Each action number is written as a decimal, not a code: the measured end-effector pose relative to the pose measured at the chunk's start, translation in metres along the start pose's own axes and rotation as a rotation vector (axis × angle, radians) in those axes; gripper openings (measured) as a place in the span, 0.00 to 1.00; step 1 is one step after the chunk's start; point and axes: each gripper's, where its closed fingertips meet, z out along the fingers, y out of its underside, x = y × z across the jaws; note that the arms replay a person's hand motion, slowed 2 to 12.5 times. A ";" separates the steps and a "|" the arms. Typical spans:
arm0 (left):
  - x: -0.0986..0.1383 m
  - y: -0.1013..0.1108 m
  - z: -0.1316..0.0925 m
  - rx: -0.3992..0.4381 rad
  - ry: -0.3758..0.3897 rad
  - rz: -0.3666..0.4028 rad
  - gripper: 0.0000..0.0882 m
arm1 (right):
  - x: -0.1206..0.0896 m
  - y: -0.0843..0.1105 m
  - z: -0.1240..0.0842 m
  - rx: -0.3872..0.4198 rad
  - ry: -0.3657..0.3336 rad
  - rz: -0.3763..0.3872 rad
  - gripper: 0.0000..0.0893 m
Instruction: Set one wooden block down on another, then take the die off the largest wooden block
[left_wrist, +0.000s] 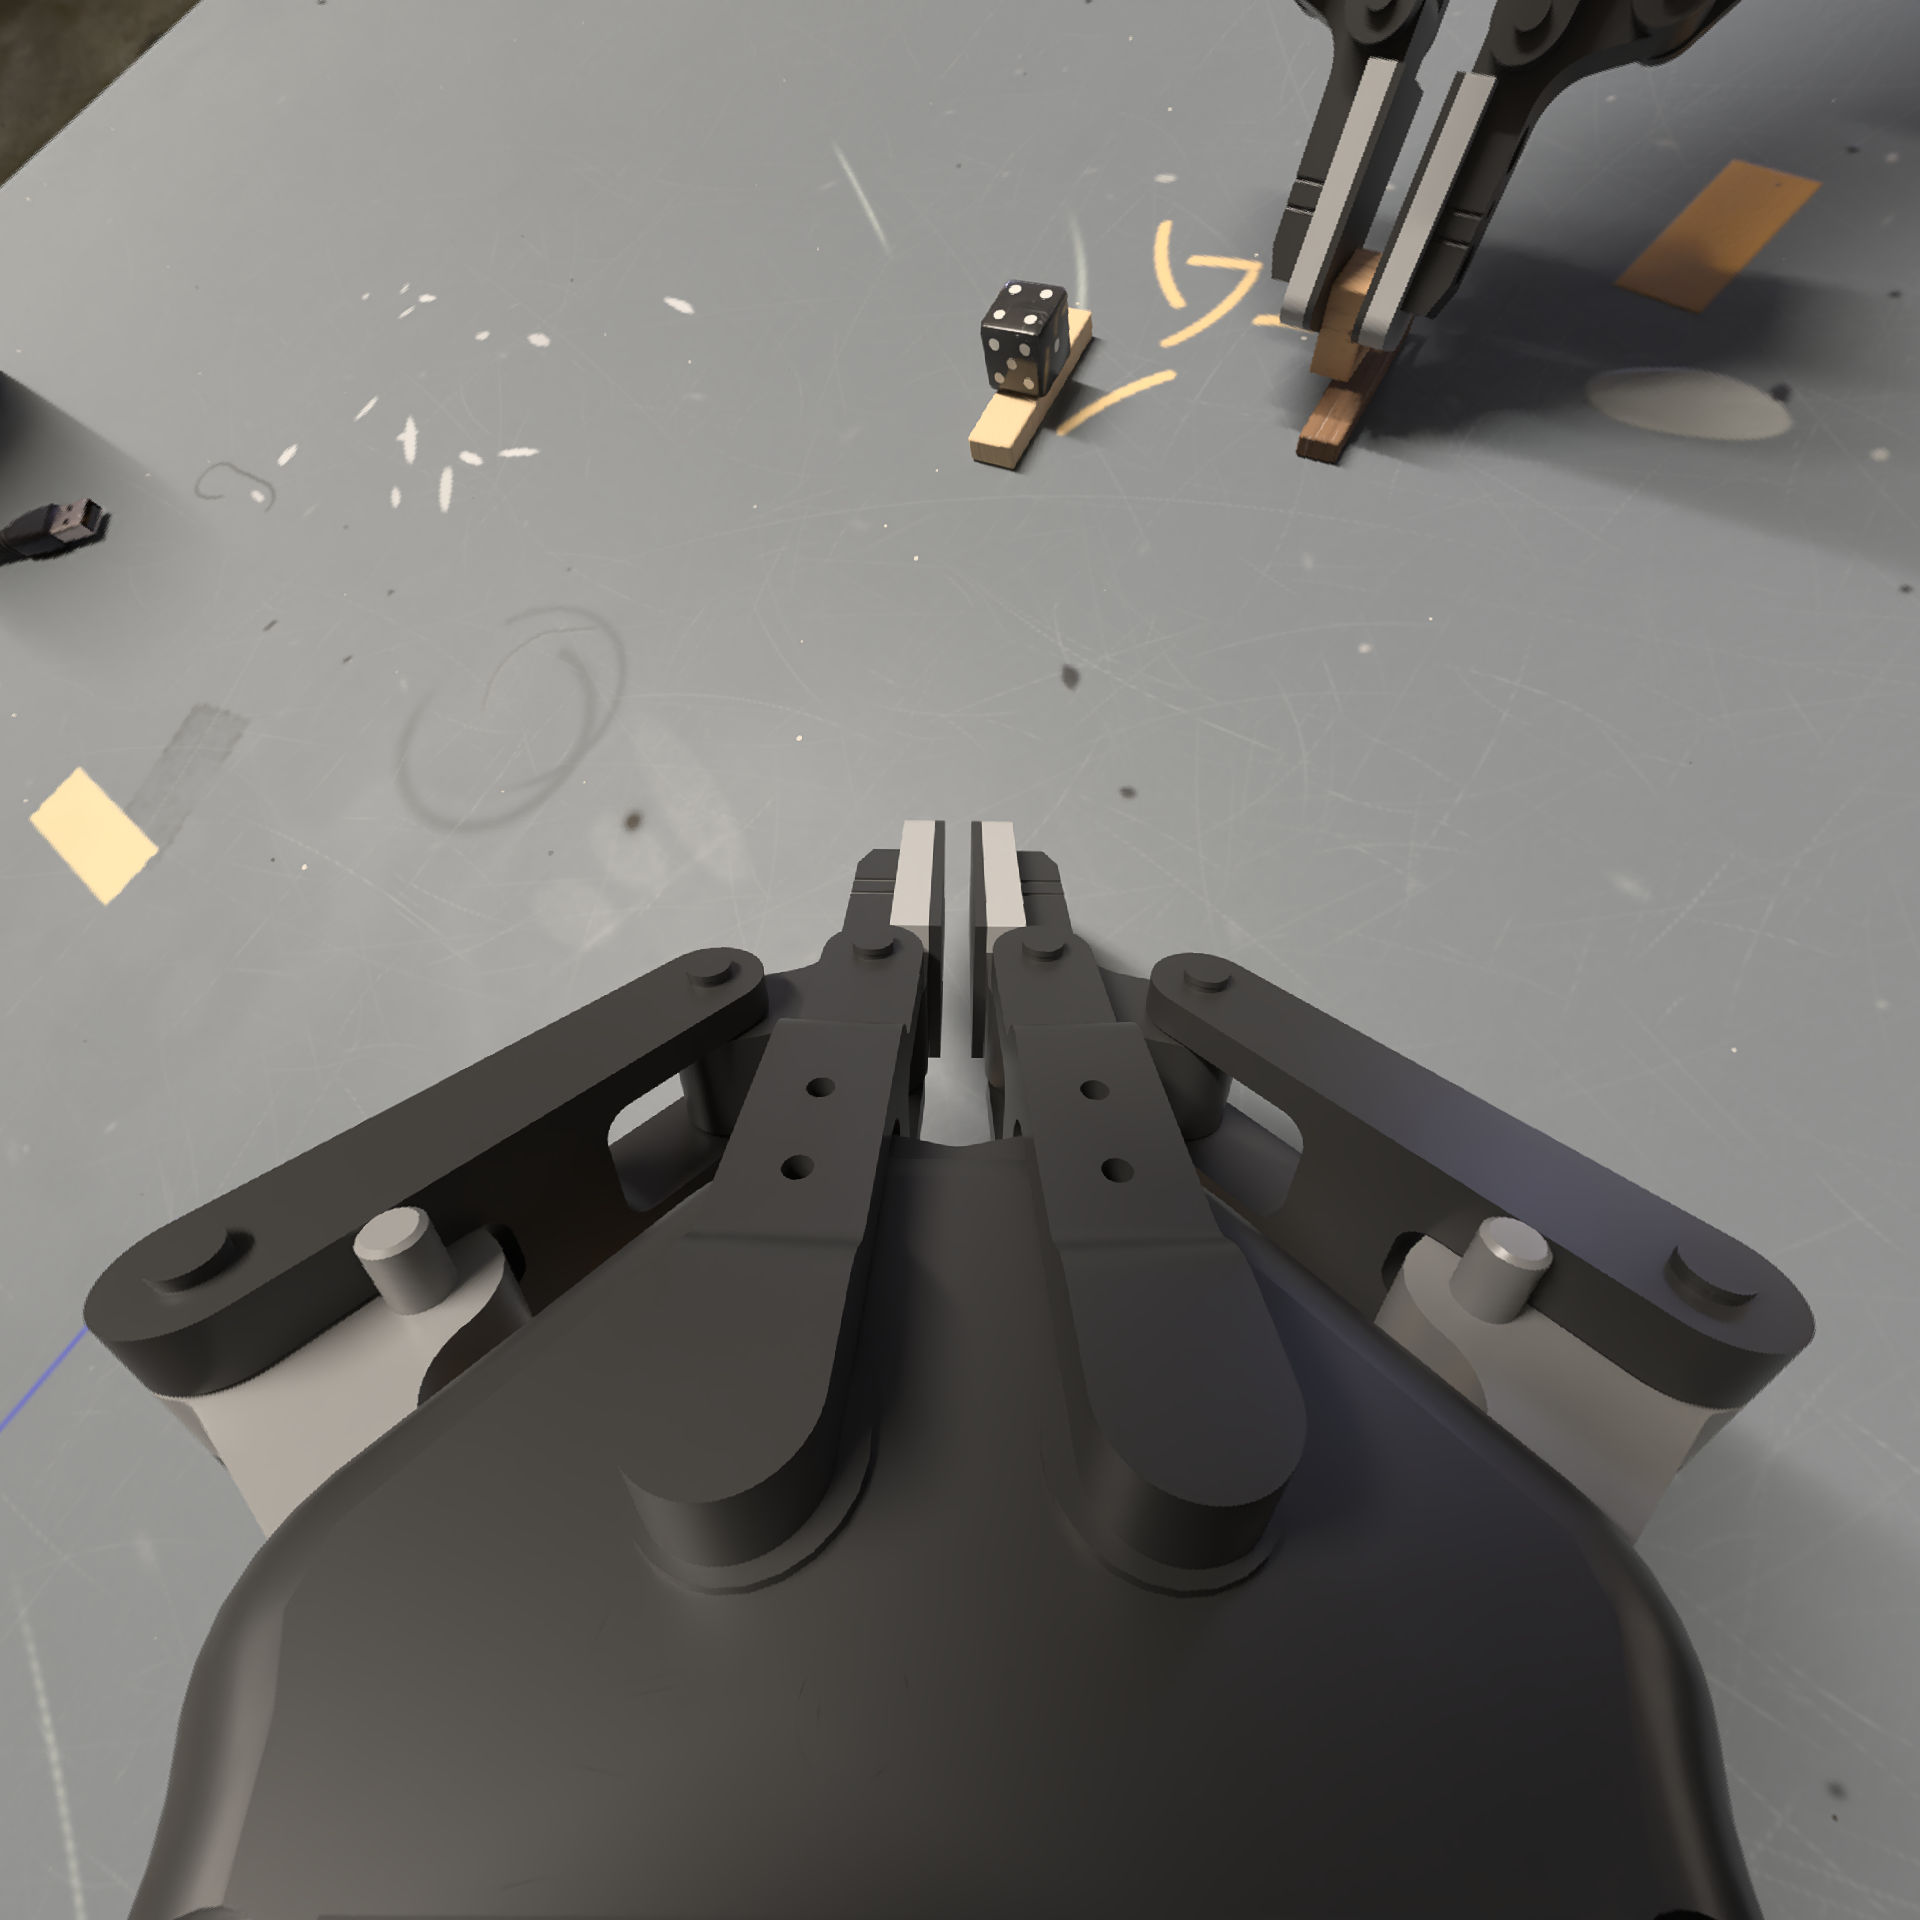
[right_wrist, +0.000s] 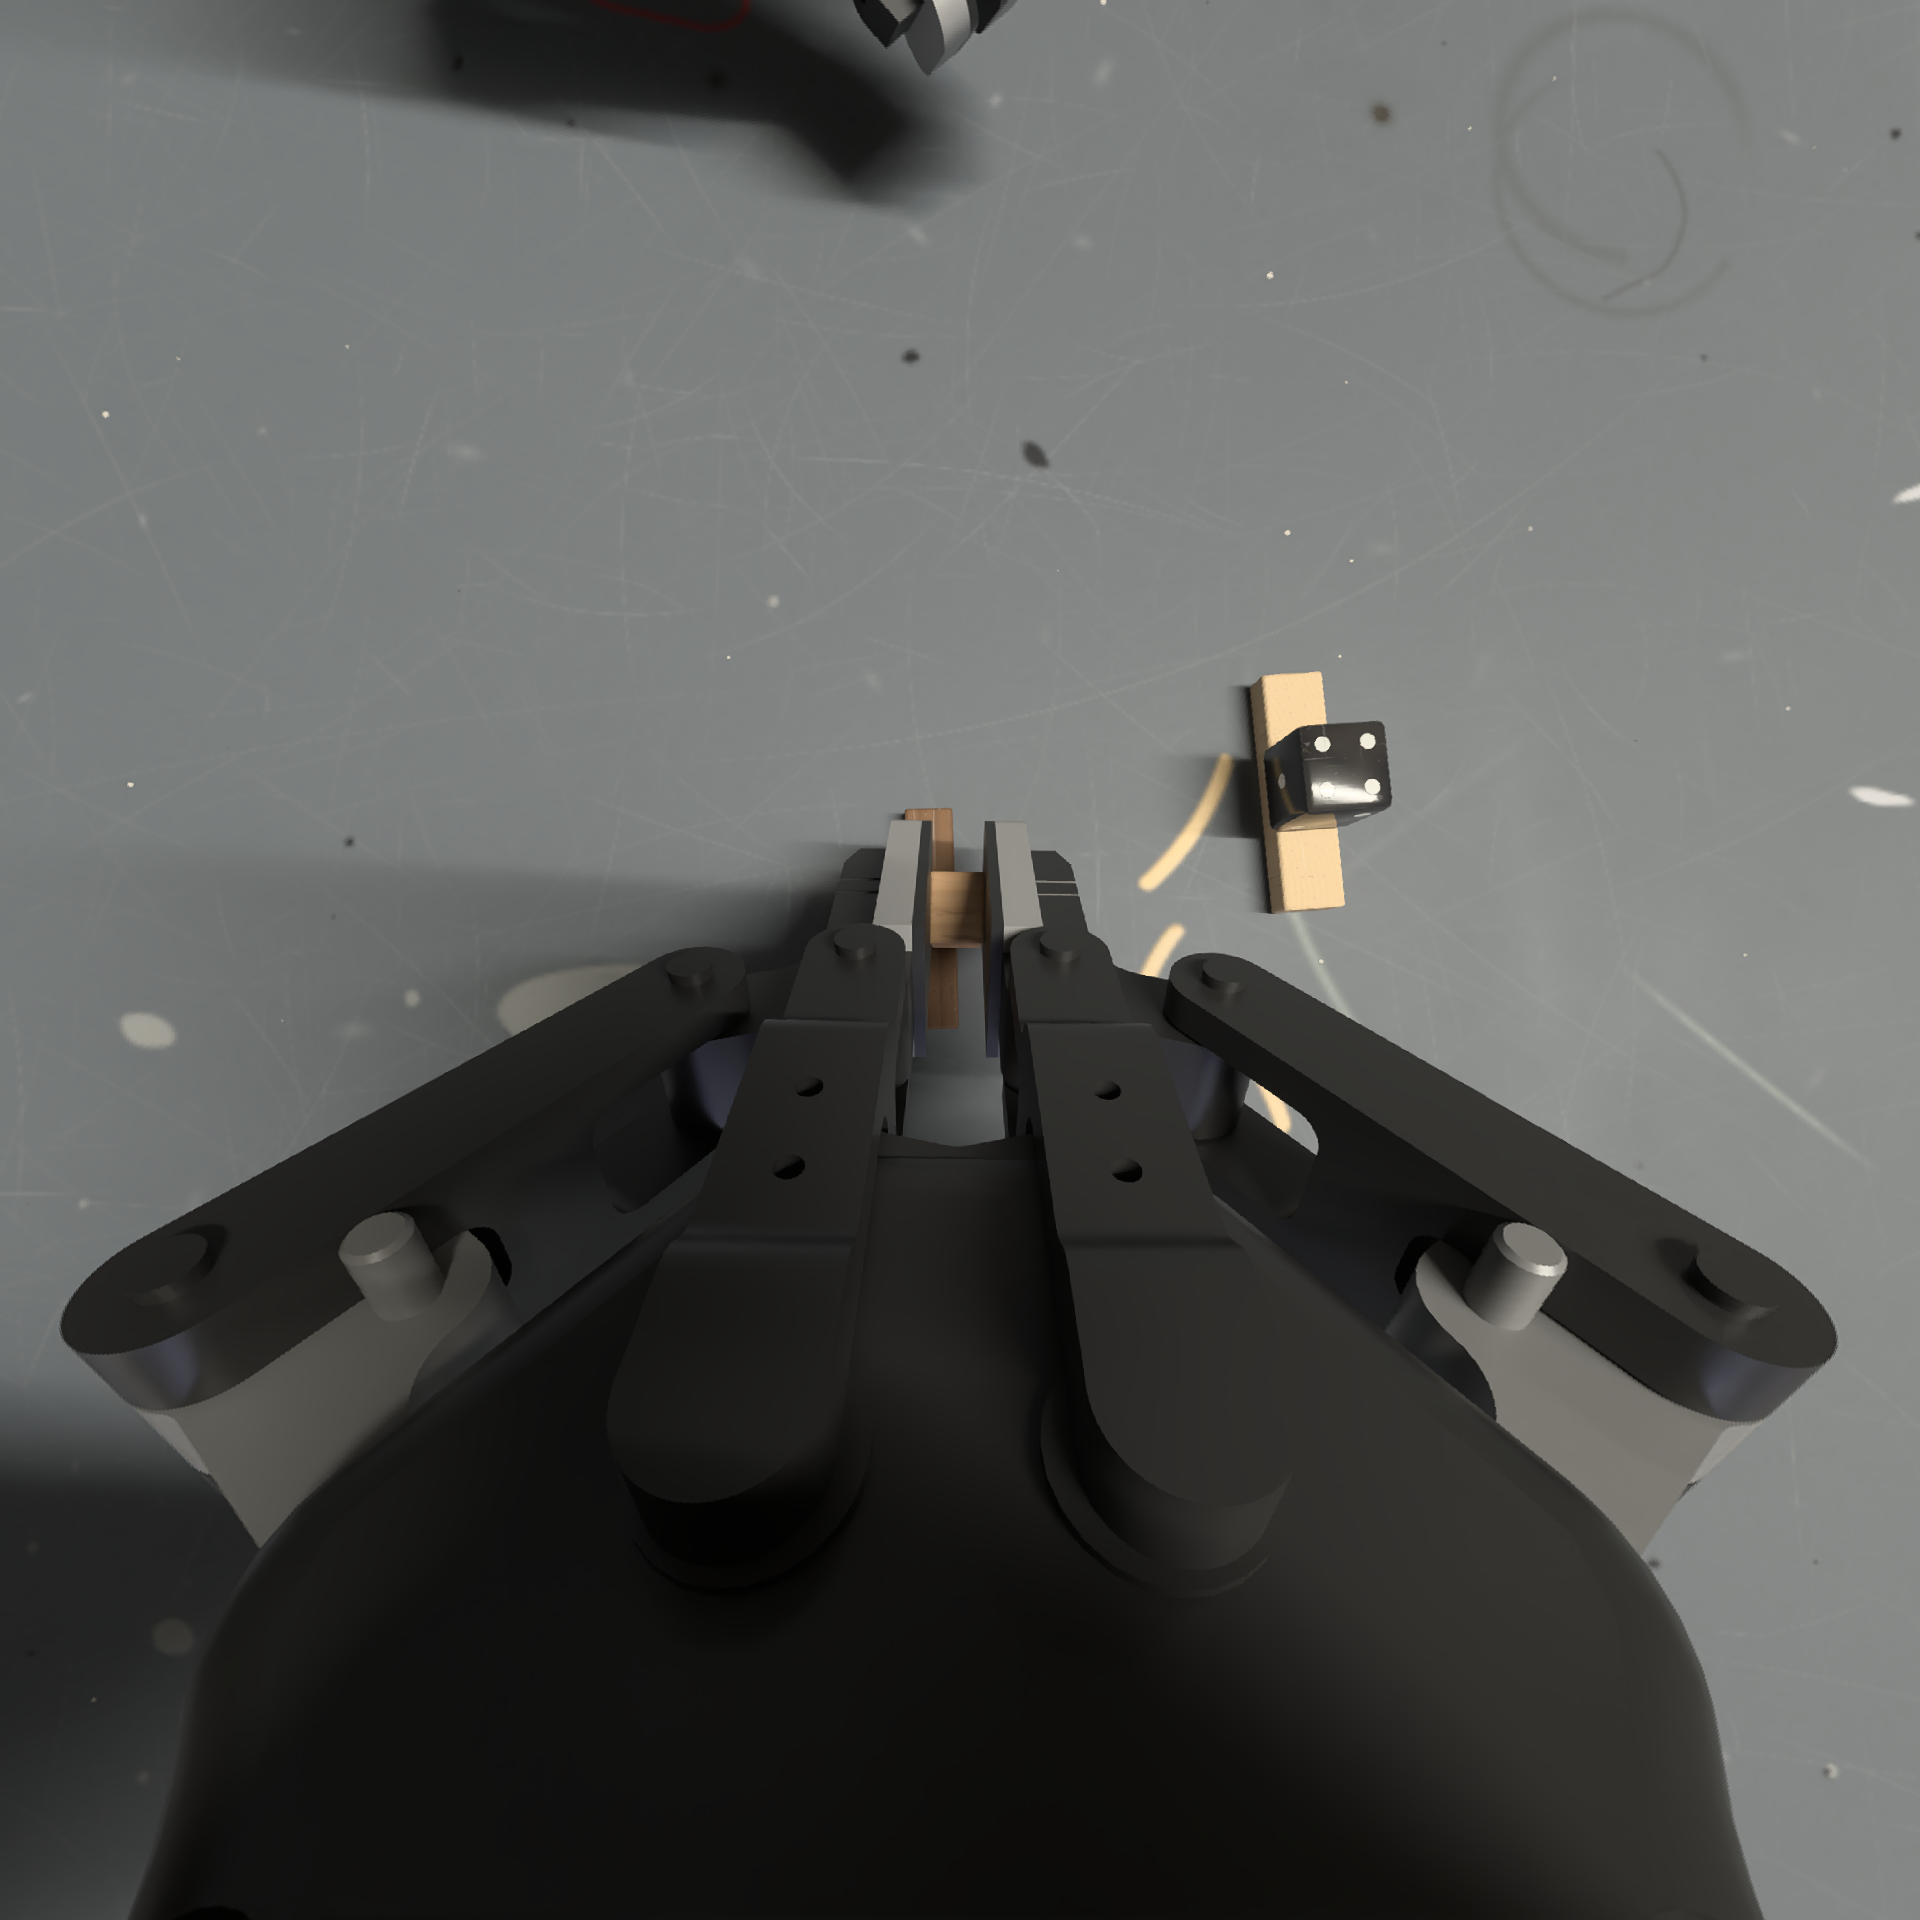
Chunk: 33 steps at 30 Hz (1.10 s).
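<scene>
Right tool (right_wrist: 954, 878) clamped on small wooden block (right_wrist: 957, 909), over dark block (left_wrist: 1331, 421). Left tool (left_wrist: 957, 871) nearly shut, empty. Die (right_wrist: 1333, 787): light, hard, slick; grip flat opposite faces.

I work in what looks like a workshop or lab bench. My grey worktop (left_wrist: 727, 623) is well used: fine scratches run across it, white paint flecks (left_wrist: 416, 447) scatter at the upper left of my left wrist view, and orange scribbles (left_wrist: 1195, 281) mark the upper middle. Strips of tan tape (left_wrist: 1720, 249) and pale tape (left_wrist: 91, 834) stick to it, and a USB plug (left_wrist: 62, 523) lies at the left edge.
</scene>
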 end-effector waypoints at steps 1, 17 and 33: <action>0.000 0.000 0.000 0.000 0.000 0.000 0.05 | 0.000 0.000 0.000 0.000 0.000 0.000 0.10; 0.000 0.000 0.000 0.002 0.000 0.000 0.05 | -0.003 0.000 -0.001 -0.003 -0.011 -0.002 0.10; 0.000 0.000 0.000 0.000 0.002 0.001 0.05 | -0.007 0.000 0.000 0.000 -0.021 -0.004 0.10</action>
